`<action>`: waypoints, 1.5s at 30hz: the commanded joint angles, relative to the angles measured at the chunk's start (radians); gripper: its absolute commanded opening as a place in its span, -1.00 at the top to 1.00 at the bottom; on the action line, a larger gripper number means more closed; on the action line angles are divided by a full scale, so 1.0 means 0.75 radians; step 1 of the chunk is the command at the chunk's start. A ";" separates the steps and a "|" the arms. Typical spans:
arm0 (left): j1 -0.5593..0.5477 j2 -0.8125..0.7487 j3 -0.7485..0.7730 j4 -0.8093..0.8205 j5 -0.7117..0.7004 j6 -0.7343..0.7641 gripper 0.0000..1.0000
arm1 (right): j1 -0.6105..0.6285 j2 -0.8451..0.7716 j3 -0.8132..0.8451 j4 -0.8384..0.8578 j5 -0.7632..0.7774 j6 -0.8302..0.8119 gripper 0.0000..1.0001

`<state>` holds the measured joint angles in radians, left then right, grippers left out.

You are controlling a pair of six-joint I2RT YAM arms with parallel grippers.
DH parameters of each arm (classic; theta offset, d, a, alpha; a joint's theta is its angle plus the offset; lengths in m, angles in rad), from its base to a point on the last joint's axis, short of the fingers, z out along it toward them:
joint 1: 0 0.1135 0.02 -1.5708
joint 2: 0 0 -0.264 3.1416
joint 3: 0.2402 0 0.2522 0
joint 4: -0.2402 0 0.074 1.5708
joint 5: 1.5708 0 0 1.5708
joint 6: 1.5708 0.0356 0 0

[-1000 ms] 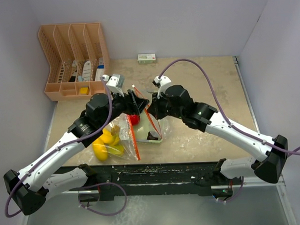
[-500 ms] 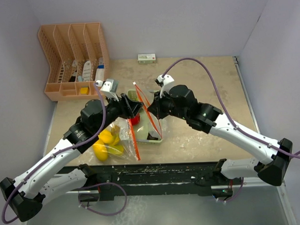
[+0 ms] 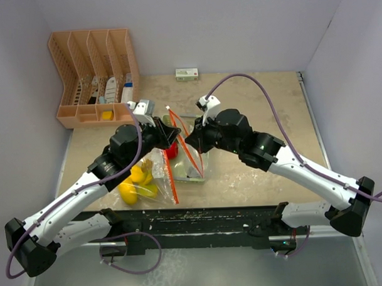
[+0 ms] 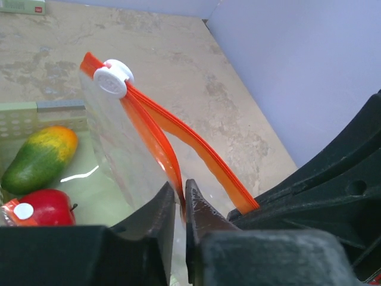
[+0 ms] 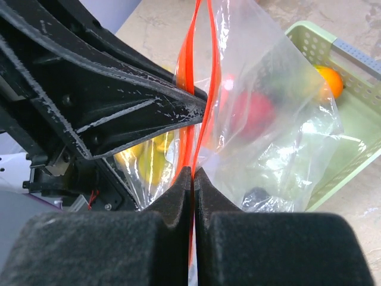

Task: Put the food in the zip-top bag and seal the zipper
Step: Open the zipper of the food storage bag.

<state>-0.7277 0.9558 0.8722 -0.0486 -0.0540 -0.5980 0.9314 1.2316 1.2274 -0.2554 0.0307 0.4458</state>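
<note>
The left fingers (image 4: 191, 202) are closed tight on one lip of the zipper (image 4: 178, 132), with only the thin strip between them. The right fingers (image 5: 184, 185) are likewise pressed together, pinching the orange-red strip from the other side. The two pairs of fingers are just beside each other.

The zipper's long axis runs from the far side of the desk (image 3: 265, 115) toward the near edge, slanting slightly right as it comes nearer. Its white slider (image 4: 113, 77) sits at the far end. The two lips are joined at the slider and spread apart toward the fingers, so the mouth is partly open.

The bag (image 5: 268, 89) is held up about the middle of the desk, mouth uppermost. Its clear body hangs down over the pale green tray (image 5: 309, 39).

In the tray, beside the bag, lie a green-red mango (image 4: 38, 158) and a red apple (image 4: 38, 208). The mango's orange (image 5: 329, 80) end sits in the tray near its wall. A dark fruit (image 5: 257, 196) shows low behind the plastic; I cannot tell whether it is in the bag or only behind it.

Yellow fruit (image 3: 134, 182) lies toward the near-left corner under crinkled clear plastic edged by another orange-red strip. I cannot tell whether that plastic belongs to the same bag.

A slotted rack (image 3: 94, 77) stands in the far-left corner. It holds small items upright in its slots and a yellow piece in a front compartment. A small box (image 3: 187, 73) lies at the far edge.
</note>
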 commanded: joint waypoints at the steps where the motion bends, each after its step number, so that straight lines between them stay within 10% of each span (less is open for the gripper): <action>1: 0.001 -0.003 -0.009 0.093 0.011 -0.014 0.84 | 0.008 -0.069 0.056 0.064 0.006 0.003 1.00; 9: 0.002 -0.070 -0.024 0.021 -0.014 0.002 1.00 | 0.008 -0.094 0.057 0.041 0.170 0.035 1.00; 24: 0.002 -0.169 0.523 -0.905 -0.321 0.299 1.00 | 0.009 0.016 0.215 -0.316 0.891 -0.008 0.99; 30: 0.002 -0.248 0.502 -0.841 -0.382 0.315 1.00 | 0.009 -0.128 0.121 0.149 -0.252 -0.269 -0.36; 33: 0.002 -0.254 0.531 -0.861 -0.425 0.321 1.00 | 0.008 -0.221 0.046 0.331 -0.404 -0.221 -0.92; 45: 0.001 -0.313 0.791 -1.169 -0.711 0.407 1.00 | 0.002 -0.019 0.186 -0.017 0.117 -0.062 -0.99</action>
<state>-0.7311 0.7444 1.3869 -0.8463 -0.4870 -0.3290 0.9375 1.0626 1.2766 -0.1070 -0.1024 0.3416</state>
